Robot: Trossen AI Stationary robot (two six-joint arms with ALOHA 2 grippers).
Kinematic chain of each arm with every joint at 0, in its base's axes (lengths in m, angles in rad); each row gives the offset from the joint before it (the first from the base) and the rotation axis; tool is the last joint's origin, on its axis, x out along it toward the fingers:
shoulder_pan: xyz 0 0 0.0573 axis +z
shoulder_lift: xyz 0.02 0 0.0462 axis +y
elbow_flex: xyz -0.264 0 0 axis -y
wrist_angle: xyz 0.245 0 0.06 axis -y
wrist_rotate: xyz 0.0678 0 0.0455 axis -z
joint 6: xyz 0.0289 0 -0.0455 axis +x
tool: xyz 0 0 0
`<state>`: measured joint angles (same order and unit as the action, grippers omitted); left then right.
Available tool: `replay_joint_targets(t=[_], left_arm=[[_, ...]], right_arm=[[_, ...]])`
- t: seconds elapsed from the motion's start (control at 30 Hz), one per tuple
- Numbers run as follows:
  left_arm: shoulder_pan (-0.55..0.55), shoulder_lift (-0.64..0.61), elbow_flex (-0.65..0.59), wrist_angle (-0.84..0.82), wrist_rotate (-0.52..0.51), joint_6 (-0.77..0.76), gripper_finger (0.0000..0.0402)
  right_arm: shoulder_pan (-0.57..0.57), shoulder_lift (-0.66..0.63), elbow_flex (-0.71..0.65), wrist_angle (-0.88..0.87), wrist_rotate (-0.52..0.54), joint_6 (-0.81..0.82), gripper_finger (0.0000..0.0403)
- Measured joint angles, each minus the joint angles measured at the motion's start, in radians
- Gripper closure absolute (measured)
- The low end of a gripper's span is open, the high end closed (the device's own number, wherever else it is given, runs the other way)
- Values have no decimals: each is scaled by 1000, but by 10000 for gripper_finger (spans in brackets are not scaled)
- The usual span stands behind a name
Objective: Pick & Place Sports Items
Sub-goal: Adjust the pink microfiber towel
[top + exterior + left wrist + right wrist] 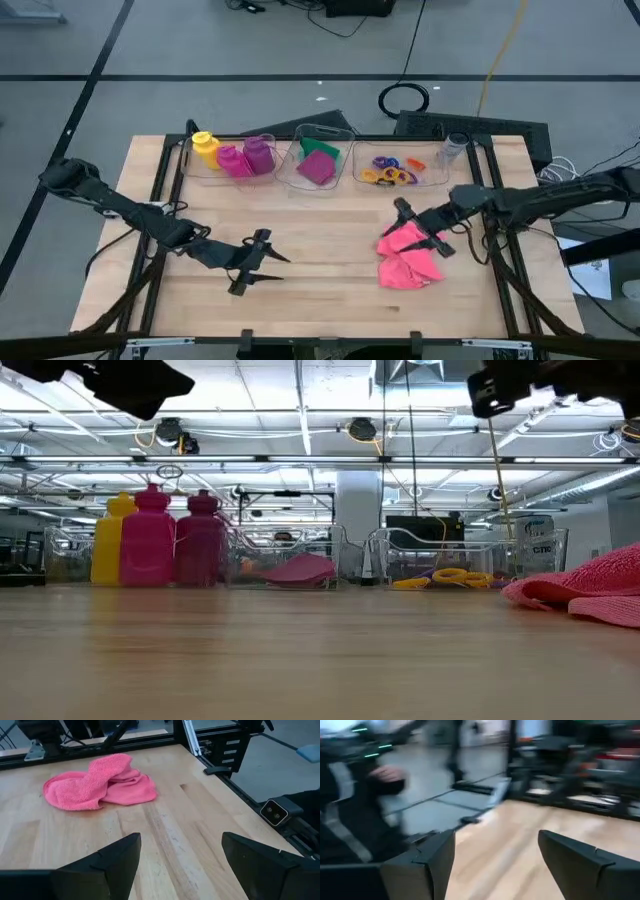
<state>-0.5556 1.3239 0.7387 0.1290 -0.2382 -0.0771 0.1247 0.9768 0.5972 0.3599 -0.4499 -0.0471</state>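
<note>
The pink cloth (408, 255) lies loose and crumpled on the wooden surface (320, 225) at the right of centre in the high view, folded over itself in soft terry lobes, outside the bins. The right tool (420, 236) hovers over its upper edge with fingers apart and nothing between them. The left tool (250, 262) waits left of centre, also spread and empty.

The likeliest slip, as I judge it, is a shallow pinch: the cloth is limp and bunched, so the fingers may catch only one fold and let the rest trail or drop short of the middle bin (318, 160), which already holds a green cloth (320, 150) and a magenta cloth (316, 168). A dragging corner could also snag a bin's rim.
</note>
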Motion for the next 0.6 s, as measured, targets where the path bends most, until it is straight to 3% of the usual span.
replay_joint_targets(t=[0.17, 0.27, 0.6], left_arm=[[4, 0, 0, 3, 0, 0, 165], [8, 0, 0, 3, 0, -7, 165], [8, 0, 0, 3, 0, -9, 165]], right_arm=[[20, 0, 0, 20, 280, 74, 190], [21, 0, 0, 18, 371, 104, 190], [21, 0, 0, 18, 397, 114, 190]])
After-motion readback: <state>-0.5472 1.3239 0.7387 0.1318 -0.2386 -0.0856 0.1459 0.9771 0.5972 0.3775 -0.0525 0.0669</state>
